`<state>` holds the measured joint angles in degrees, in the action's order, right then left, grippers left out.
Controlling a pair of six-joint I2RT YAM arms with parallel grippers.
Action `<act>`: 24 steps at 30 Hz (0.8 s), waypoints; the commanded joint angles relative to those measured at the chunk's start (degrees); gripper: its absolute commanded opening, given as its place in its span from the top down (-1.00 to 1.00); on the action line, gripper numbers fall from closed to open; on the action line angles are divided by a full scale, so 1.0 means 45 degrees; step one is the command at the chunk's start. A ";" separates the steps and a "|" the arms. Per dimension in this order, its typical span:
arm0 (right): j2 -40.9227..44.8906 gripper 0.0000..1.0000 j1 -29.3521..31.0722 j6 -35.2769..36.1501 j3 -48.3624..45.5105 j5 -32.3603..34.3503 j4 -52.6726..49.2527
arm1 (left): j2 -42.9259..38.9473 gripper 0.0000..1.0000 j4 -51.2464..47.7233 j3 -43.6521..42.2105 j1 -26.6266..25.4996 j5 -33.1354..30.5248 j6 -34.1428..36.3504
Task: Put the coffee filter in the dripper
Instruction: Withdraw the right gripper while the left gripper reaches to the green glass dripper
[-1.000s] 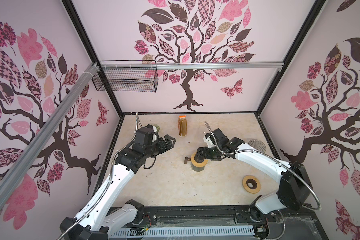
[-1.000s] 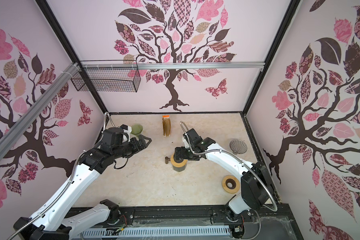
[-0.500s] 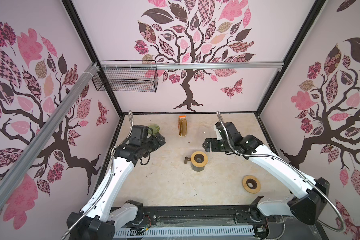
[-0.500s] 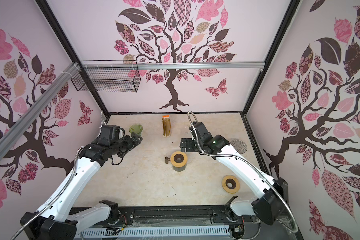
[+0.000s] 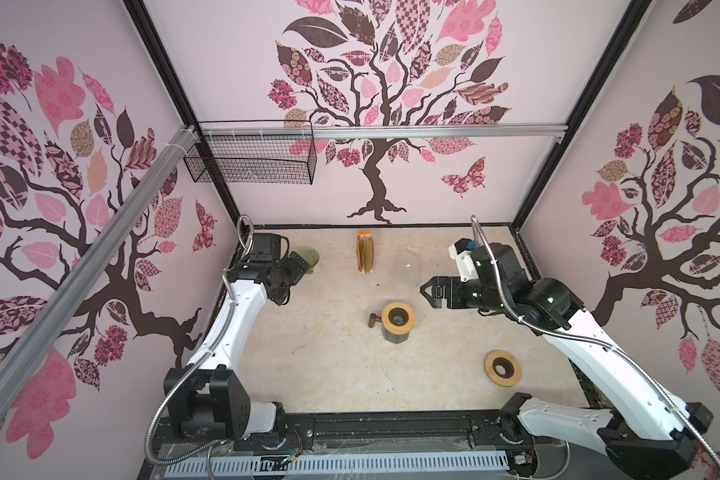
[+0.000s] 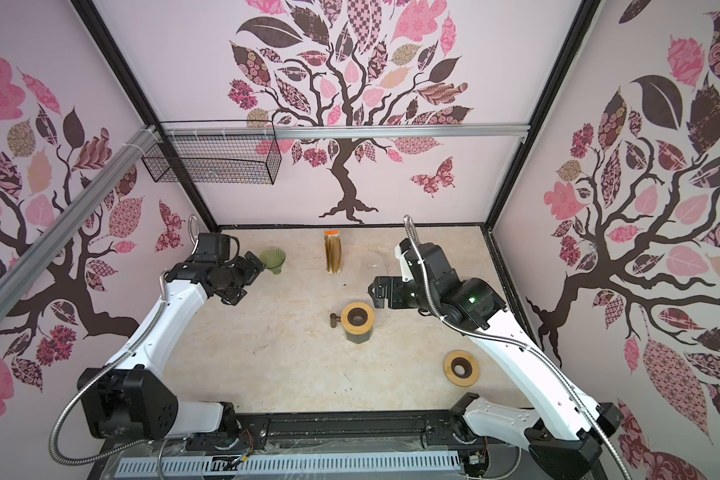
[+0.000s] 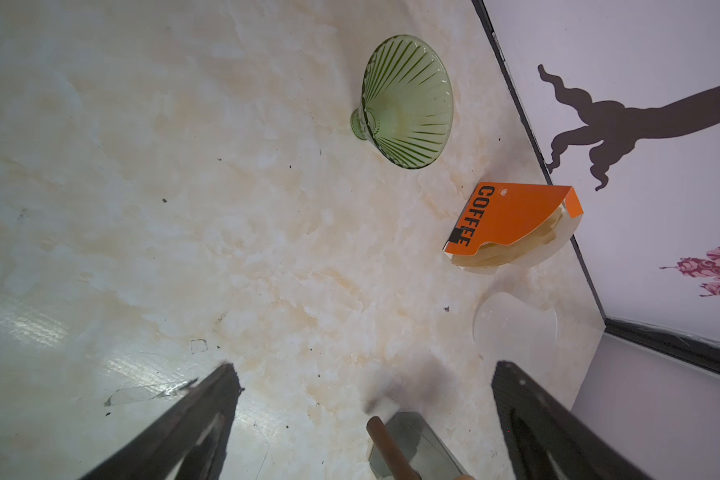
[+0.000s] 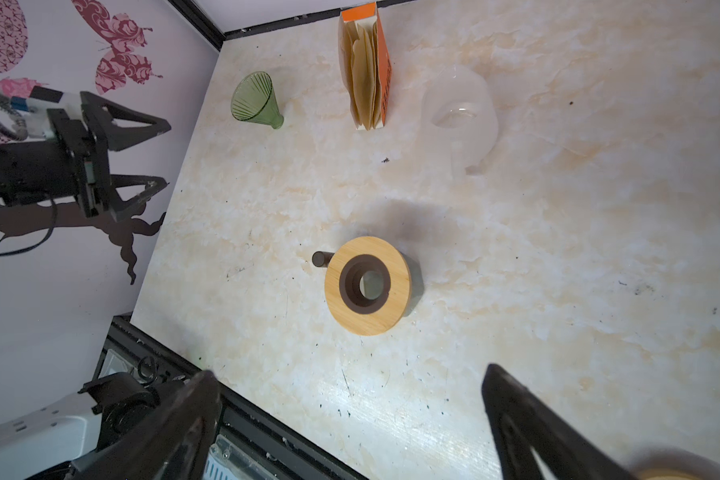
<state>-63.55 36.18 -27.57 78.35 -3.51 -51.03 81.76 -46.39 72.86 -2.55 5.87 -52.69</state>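
Though empty, all fingers (image 7: 184, 432) wide apart.

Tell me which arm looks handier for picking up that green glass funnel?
Probably the left: the left pincer, open, is close to the funnel. The right pincer, also open, is farther off, beyond the filter pack.

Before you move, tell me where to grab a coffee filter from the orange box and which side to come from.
Pinch the free edge of one coffee filter, not the orange box. The sheets stand on edge, slightly fanned, bare on the side facing the arms. I would come from that side, slightly above, with the right end effector straddling one thin sheet.
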 commanded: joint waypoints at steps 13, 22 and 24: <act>0.1769 -1.00 -0.0073 0.0715 -0.1460 -0.0920 -0.0419 | 0.4624 -0.50 0.0323 0.3431 0.0317 -0.0112 -0.1276; 0.1525 -1.00 -0.0073 0.1183 -0.1543 -0.1168 -0.0273 | 0.6588 -0.12 0.0308 0.4851 0.0523 -0.0239 -0.1596; 0.1523 -1.00 -0.0082 0.1220 -0.1628 -0.1174 -0.0222 | 0.6865 -0.04 0.0326 0.5102 0.0556 -0.0373 -0.1522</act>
<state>-56.53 36.18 -23.73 70.94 -8.05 -52.66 111.13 -45.01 92.03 -0.54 5.23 -59.11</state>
